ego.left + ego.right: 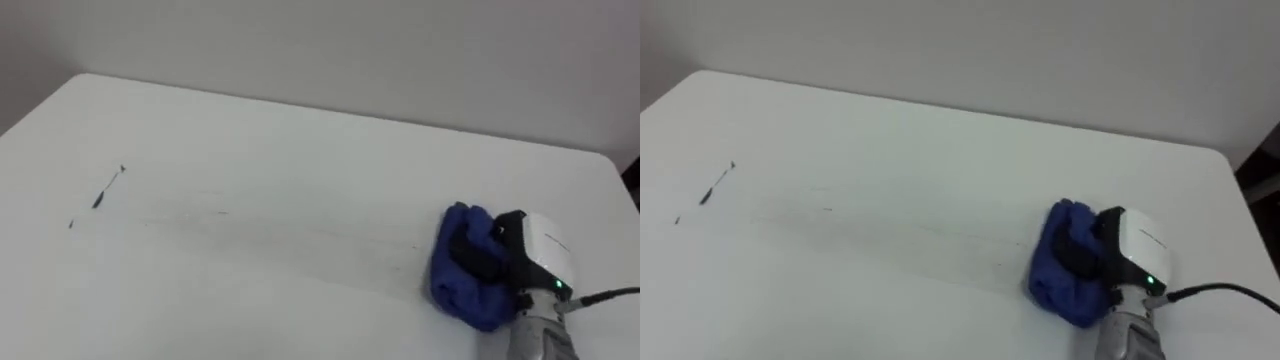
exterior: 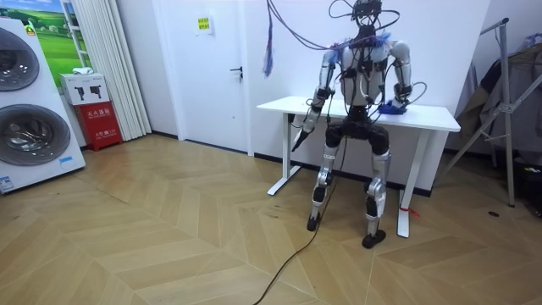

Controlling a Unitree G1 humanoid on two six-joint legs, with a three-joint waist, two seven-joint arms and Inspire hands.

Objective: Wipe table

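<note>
Robot stood at the white table (image 1: 300, 140). Its right arm entered from the lower right, right hand (image 1: 528, 258) palm-down, fingers clenched into the blue cloth (image 1: 452, 285). The cloth lay bunched near the table's right end, its long axis running near to far. Left hand (image 2: 298, 135) hung beside the table's edge, open. Small dark marks (image 1: 104, 192) lay well apart, far left.

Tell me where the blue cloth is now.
In the left eye view the blue cloth sits on the right side of the white table, clutched under the robot's right hand, far from the dark marks at the left.
</note>
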